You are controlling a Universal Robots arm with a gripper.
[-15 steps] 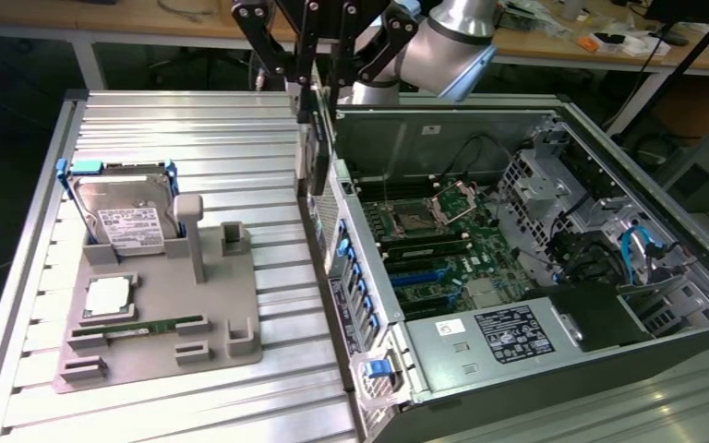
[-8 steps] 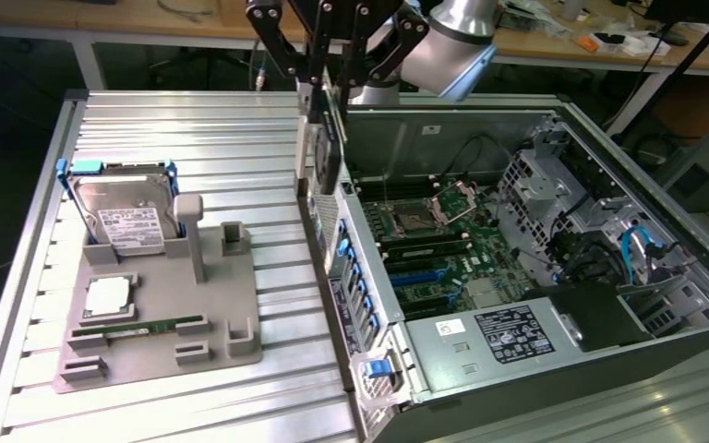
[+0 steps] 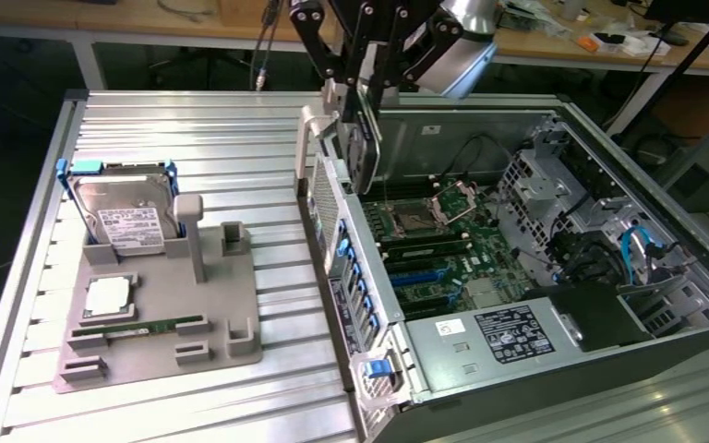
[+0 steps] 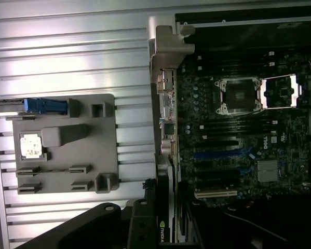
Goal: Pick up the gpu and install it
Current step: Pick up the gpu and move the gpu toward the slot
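Exterior view: the claw (image 3: pixel 369 88) is clamped narrow on the gpu (image 3: pixel 365 152), a thin, rigid, black-shrouded card hanging edge-down above the rear wall of the open computer case (image 3: pixel 342 221). Any tilt could catch its lower edge on that perforated sheet metal, or make it miss the long blue slots (image 3: pixel 426 275) on the motherboard (image 3: pixel 453 249). Farther out lie the ribbed aluminium table (image 3: pixel 182 129) and a matte grey moulded tray (image 3: pixel 225 305).

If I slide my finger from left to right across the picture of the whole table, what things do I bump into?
Across the exterior view: hard drive → gpu, hanging upright at the computer's edge → processor socket → blue cable.
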